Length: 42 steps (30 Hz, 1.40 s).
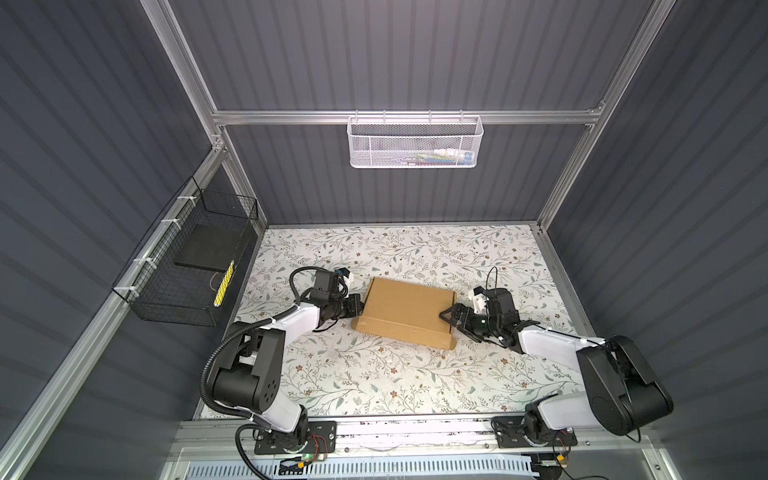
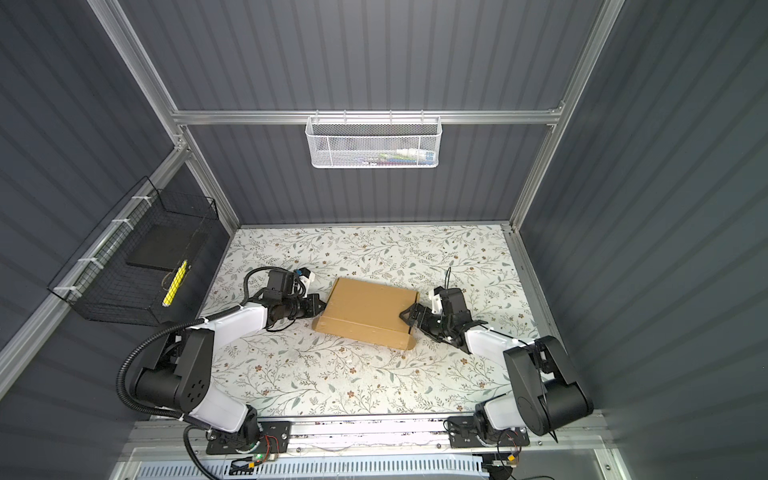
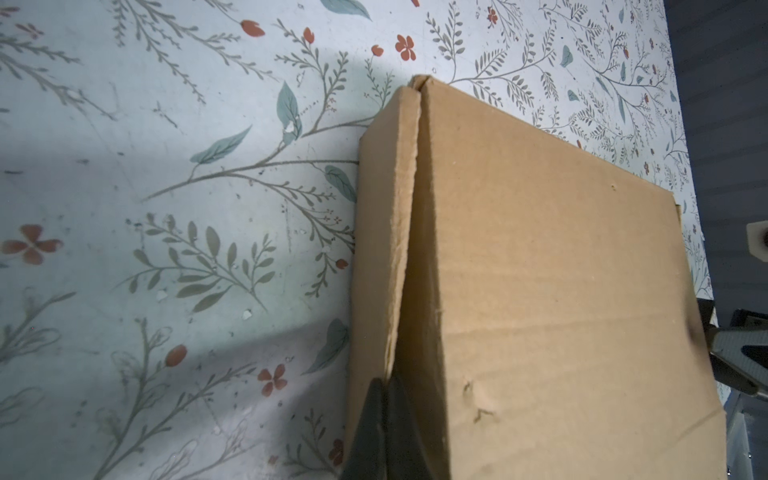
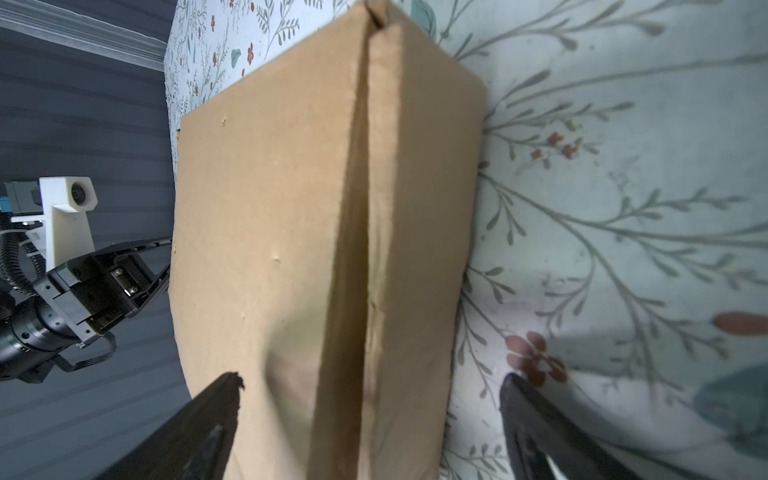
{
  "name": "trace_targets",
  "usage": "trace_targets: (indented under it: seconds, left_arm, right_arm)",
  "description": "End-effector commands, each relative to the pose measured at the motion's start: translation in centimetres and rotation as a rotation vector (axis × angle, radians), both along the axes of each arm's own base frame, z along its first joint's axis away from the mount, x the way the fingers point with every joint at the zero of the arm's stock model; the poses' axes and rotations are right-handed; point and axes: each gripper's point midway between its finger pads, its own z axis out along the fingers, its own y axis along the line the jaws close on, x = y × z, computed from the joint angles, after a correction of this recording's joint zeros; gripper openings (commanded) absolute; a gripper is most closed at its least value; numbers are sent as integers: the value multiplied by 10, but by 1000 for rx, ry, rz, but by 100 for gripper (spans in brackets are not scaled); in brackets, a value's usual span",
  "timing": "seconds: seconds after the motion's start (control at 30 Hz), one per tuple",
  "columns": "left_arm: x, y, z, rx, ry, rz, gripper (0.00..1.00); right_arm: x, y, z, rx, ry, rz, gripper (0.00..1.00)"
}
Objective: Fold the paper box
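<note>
Evidently the box (image 1: 405, 309) is lying closed near the middle of the table (image 1: 374, 386), slightly askew, with its lid resting flat over the walls in both top views. The left gripper (image 1: 360, 306) is sitting with its jaws pressed fully together and its tip touching the box's left end. In the left wrist view that closed tip (image 3: 380, 419) is meeting the seam between lid and end wall, where the two are gaping a little, widest near the tip. Since nothing is being pinched, I judge it is working as a blunt pusher or brace, steadying the box against force from the other side. The right gripper (image 1: 450, 321) is standing at the right end with its jaws spread wide, gripping nothing. In the right wrist view (image 4: 372, 382) one finger is hanging over the lid and the other over the table beside the wall, so the lid edge is running between them. That straddle is probably setting up a squeeze to seat the lid against the wall. A small rounded tab (image 1: 451, 343) is poking out at the near right corner, suggesting the last tuck is not yet done.
</note>
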Motion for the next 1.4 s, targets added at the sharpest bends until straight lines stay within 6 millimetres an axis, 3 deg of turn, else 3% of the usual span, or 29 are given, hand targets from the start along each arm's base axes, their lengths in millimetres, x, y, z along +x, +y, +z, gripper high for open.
trace_targets:
  seconds: [0.0,0.53,1.1,1.37]
  left_arm:
    - [-2,0,7,-30,-10,2,0]
    - [-3,1,2,-23,0,0,0]
    - [-2,-3,-6,-28,13,-22,0]
    - [-1,-6,-7,-44,10,-34,0]
  right_arm:
    - [3,4,1,42,-19,-3,97]
    - [22,24,18,170,-81,35,92]
    - [21,29,54,168,-126,47,86]
    - [19,27,60,133,-110,33,76]
